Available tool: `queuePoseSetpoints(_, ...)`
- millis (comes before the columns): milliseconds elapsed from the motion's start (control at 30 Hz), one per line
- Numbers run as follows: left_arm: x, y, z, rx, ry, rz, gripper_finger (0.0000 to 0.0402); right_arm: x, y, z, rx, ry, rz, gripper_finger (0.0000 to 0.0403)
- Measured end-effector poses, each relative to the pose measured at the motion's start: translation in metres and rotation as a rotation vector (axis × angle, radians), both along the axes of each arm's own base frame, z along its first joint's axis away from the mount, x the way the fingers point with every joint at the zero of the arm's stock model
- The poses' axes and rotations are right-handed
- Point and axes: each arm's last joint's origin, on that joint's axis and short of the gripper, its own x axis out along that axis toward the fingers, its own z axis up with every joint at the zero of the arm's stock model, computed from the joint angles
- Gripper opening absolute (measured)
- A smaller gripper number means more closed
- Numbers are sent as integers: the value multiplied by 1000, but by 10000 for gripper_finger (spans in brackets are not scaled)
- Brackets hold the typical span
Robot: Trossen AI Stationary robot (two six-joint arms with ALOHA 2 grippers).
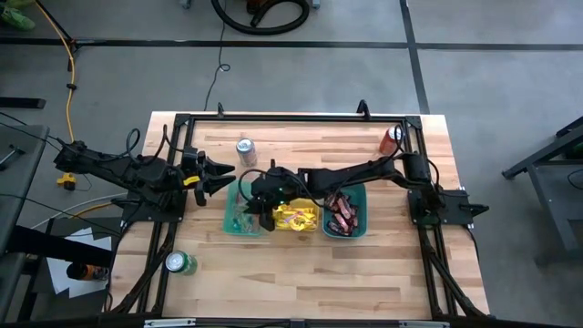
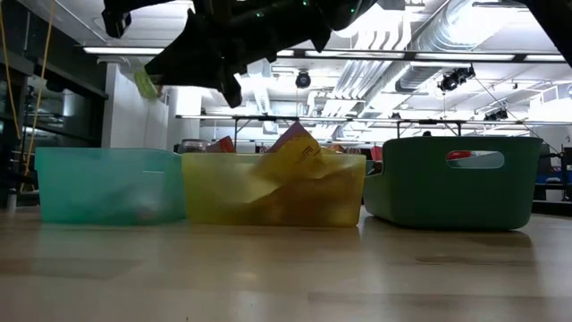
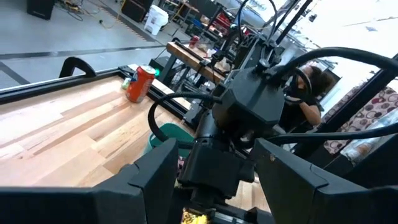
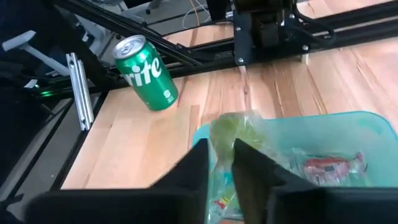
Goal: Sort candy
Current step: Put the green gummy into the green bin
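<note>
My right gripper [image 4: 219,163] hovering over teal bin [image 4: 348,127], pinching pale green candy [image 4: 231,132], left gripper [image 1: 219,176] spread beside bin.

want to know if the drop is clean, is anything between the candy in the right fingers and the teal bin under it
Nothing visible. The right gripper holds a small pale green wrapped candy between its fingers directly above the open translucent teal plastic bin, which already holds a few wrapped sweets. The green soda can stands off to the side on the table, clear of the drop.
</note>
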Motion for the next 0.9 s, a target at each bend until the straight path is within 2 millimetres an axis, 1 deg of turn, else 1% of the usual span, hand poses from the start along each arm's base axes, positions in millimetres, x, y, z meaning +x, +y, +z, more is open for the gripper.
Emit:
queuePoseSetpoints(200,0,0,-1,10,7,7,200,0,-2,-1,-3,11,-50,179)
queuePoseSetpoints(267,0,0,0,11,7,7,200,0,-4,-1,-3,11,-45,207)
queuePoseSetpoints(333,0,0,-1,12,7,7,200,0,-7,-1,1,10,-31,223)
queuePoseSetpoints(433,0,0,0,18,8,7,200,-1,-15,2,14,4,6,230)
queuePoseSetpoints(533,0,0,-1,19,9,7,200,-7,-29,15,21,1,-9,232)
queuePoseSetpoints(633,0,0,-1,21,13,7,200,-19,-51,31,-6,32,-40,232)
queuePoseSetpoints(667,0,0,-1,21,14,7,200,-25,-59,37,-21,52,-51,232)
queuePoseSetpoints(767,0,0,-1,35,18,8,200,-47,-84,64,-76,60,-88,232)
queuePoseSetpoints(900,0,1,-1,41,21,28,200,-85,-115,100,-192,108,-205,232)
